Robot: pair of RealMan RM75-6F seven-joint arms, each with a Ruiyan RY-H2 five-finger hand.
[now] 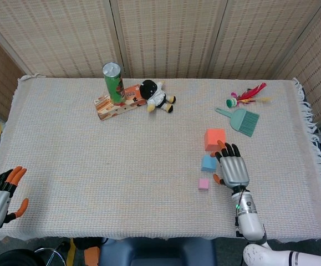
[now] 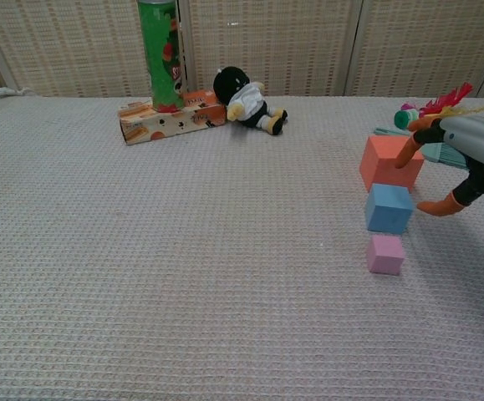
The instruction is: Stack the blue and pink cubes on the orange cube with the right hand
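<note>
The head view looks steeply down from high at the near edge, taking in the whole table (image 1: 93,166) out to the far screen wall. The chest view sits low and closer, facing slantwise down across the cloth toward the far side. Both share the can (image 1: 113,83) (image 2: 160,52), the plush toy (image 1: 157,96) (image 2: 243,100) and the three cubes on the right.
</note>
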